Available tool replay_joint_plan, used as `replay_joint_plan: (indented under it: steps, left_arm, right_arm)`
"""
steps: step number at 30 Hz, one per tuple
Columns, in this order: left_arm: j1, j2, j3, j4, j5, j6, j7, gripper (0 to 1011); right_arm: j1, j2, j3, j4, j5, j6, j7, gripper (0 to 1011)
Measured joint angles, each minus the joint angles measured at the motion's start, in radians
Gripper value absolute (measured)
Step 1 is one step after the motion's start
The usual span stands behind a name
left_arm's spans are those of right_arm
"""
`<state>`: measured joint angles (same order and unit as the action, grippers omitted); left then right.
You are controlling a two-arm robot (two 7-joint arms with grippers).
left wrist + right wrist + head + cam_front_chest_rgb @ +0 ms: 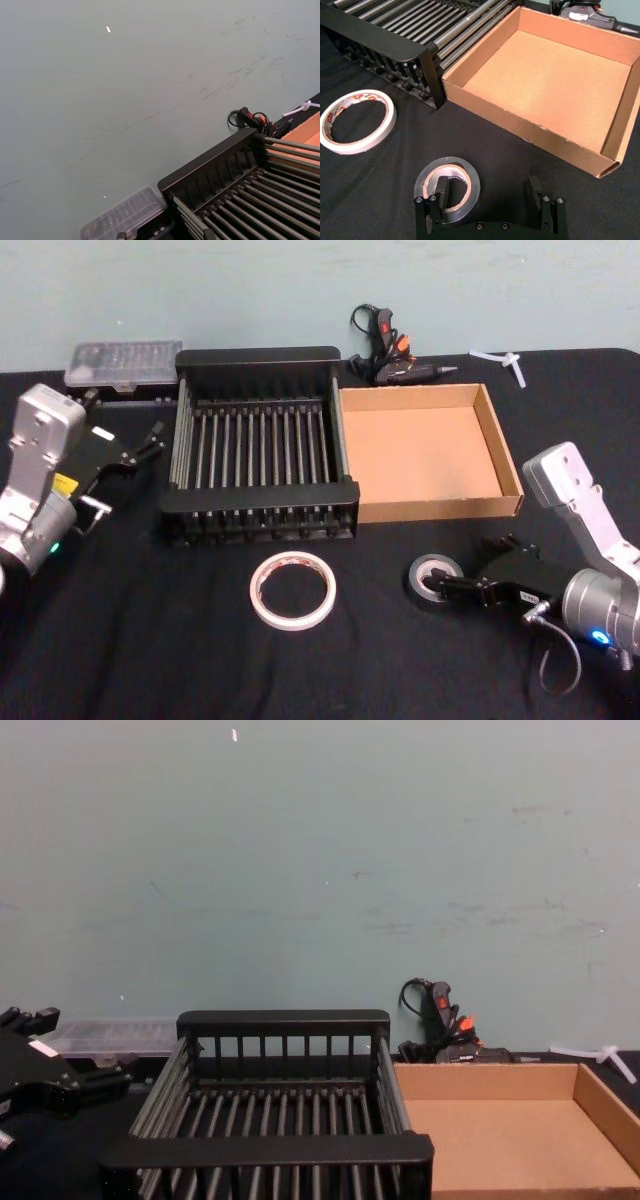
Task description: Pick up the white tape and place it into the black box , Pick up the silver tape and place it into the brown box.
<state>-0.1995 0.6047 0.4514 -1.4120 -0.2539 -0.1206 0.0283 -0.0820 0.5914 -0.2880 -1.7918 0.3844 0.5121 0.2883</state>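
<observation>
Nothing is boxed yet — the black box point(262, 455) and brown box point(500, 445) beside it are bare. White tape point(292, 588) lies before the black box; right claw point(490, 197), spread, straddles the silver tape's point(451, 187) rim — left claw point(150, 448) spread, idle beside it.

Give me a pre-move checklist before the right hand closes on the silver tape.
1. Right hand open: ok, fingers spread wide.
2. Straddling the silver tape: ok. One finger sits inside the core; the other stands well off to the side over bare cloth, so closing would pinch one wall of the roll.
3. Silver tape flat on the table: ok.
4. Brown box empty and open: ok.
5. White tape clear of the grasp: ok, lying apart in front of the black box.
6. Left hand out of the way: ok, held beside the black box's left wall, open.
</observation>
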Motion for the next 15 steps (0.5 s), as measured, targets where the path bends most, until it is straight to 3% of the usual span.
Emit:
replay_joint_plan:
  steps: [15]
  left_arm:
    - [0.0,0.0,0.0,0.0,0.0,0.0,0.0,1002]
  right_arm:
    - [0.017,-0.018,0.0,0.023,-0.022,0.008,0.012,1000]
